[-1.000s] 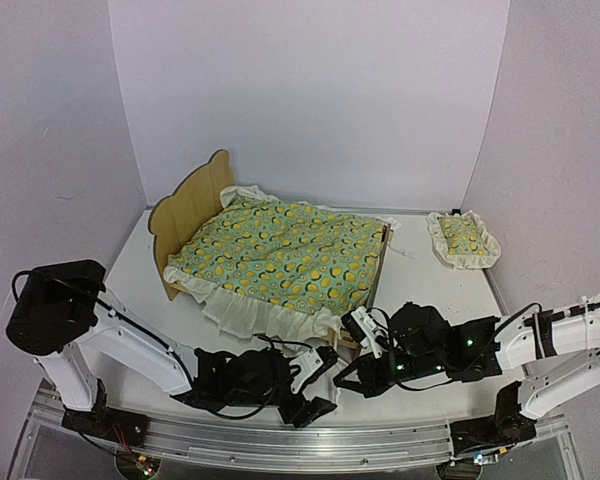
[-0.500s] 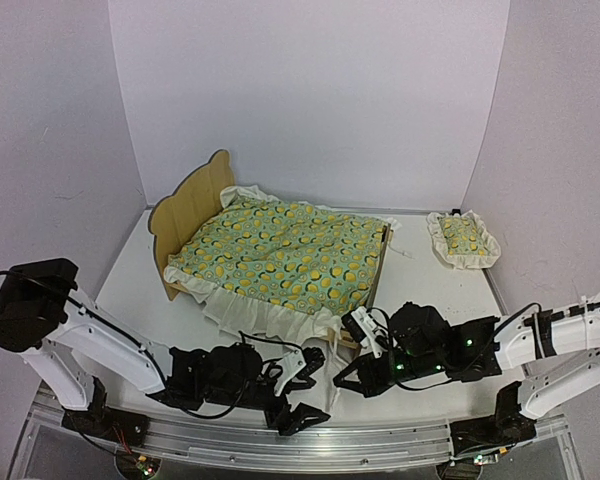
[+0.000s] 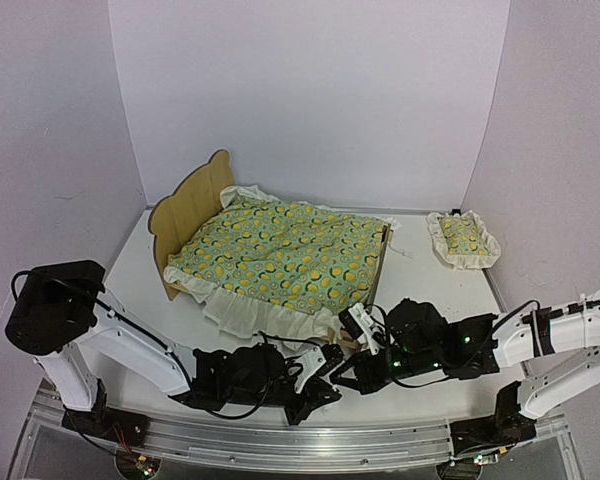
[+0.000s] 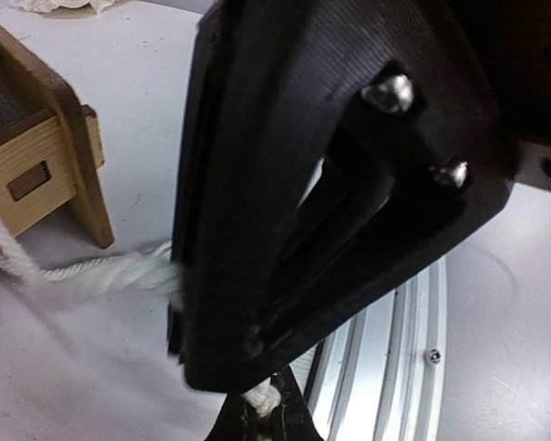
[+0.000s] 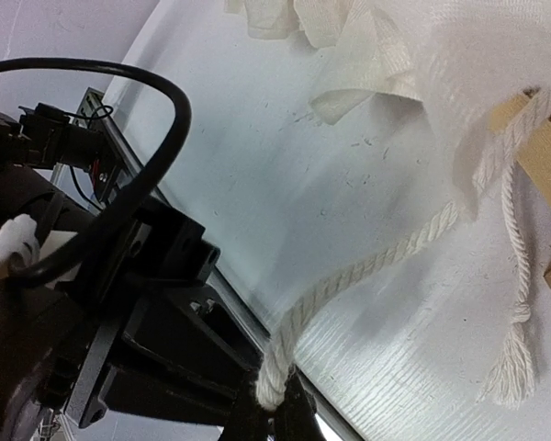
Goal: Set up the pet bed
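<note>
- The pet bed [image 3: 193, 207] is set on the left half of the white counter [image 3: 440, 300], with its tall curved headboard at the far left.
- The mattress is covered by a lemon-print ruffled blanket [image 3: 280, 255]; the cream frill is draped over the near rail.
- A small matching pillow [image 3: 463, 238] is laid well apart from the bed, near the right wall.
- Both arms are stretched low over the near edge of the counter, just in front of the bed's foot corner.
- The left gripper [image 4: 262, 409] is closed, and a white rope [image 4: 101, 274] is pinched between its fingertips. From there the rope is led across the counter past the bed's wooden leg [image 4: 78, 175].
- The right gripper [image 5: 274, 400] is likewise closed on a length of white rope, which is drawn up to the bed's corner under the frill.
- Whether one strand is shared by both cannot be told.
- A second cord with a frayed end [image 5: 512, 354] is seen hanging from that corner (it is held by nothing).
- A metal rail [image 4: 386, 367] is seen just below the left gripper.
</note>
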`<state>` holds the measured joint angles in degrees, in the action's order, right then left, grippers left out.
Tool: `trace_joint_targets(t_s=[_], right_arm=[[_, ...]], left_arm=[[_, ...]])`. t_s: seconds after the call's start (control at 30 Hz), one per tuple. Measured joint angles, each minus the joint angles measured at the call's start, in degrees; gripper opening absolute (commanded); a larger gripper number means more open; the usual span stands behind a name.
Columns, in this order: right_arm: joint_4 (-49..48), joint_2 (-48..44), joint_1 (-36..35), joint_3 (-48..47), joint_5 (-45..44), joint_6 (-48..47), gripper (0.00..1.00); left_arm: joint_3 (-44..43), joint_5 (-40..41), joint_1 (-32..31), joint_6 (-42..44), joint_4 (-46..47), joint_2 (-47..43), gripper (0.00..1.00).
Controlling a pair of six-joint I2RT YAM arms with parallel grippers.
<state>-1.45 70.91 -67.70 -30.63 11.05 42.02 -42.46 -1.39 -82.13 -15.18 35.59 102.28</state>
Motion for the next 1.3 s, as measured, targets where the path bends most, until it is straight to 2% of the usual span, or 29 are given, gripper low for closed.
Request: trace_joint_targets(t_s=[0.03, 0.13, 0.3, 0.43, 0.53, 0.67, 0.73, 0.8, 0.9, 1.07, 1.3], right_arm=[[0.4, 0.0, 0.3, 0.0, -0.2, -0.1, 0.39], [3.1, -0.6, 3.1, 0.2, -1.6, 0.4, 0.48], [8.6, -0.9, 7.5, 1.2, -7.5, -0.3, 0.58], [11.0, 5.3, 7.4, 0.5, -11.8, -2.1, 0.60], [10.9, 9.9, 7.0, -0.1, -15.8, -4.0, 0.59], [10.9, 13.4, 4.2, -2.8, -20.7, -4.5, 0.44], [10.8, 14.4, 1.9, -3.2, -23.4, -3.9, 0.39], [11.2, 14.8, -0.3, -3.2, -25.4, -3.0, 0.40], [11.3, 14.8, -3.1, -2.8, -27.4, -1.2, 0.50], [11.1, 14.6, -5.3, -1.6, -29.6, 0.5, 0.50], [8.0, 13.9, -6.4, 1.4, -32.5, 2.1, 0.26]], left_arm=[[0.5, 0.8, 0.1, 0.0, 0.0, -0.3, 0.00], [2.2, 3.3, 0.4, -0.6, -1.2, -1.8, 0.00], [2.5, 6.6, 0.6, -2.6, -5.0, -3.3, 0.00], [2.5, 7.7, 0.6, -3.5, -7.8, -3.3, 0.00], [2.5, 8.3, 0.6, -4.4, -9.3, -3.4, 0.00], [2.5, 9.1, 0.7, -4.9, -10.2, -3.7, 0.00], [2.5, 9.2, 0.7, -4.9, -10.3, -4.1, 0.00], [2.5, 9.4, 0.7, -4.9, -10.3, -4.5, 0.00], [2.5, 9.8, 0.7, -4.8, -10.2, -4.9, 0.00], [2.5, 10.2, 0.7, -4.7, -10.3, -4.9, 0.00], [2.5, 10.6, 0.7, -4.8, -10.3, -5.0, 0.00]])
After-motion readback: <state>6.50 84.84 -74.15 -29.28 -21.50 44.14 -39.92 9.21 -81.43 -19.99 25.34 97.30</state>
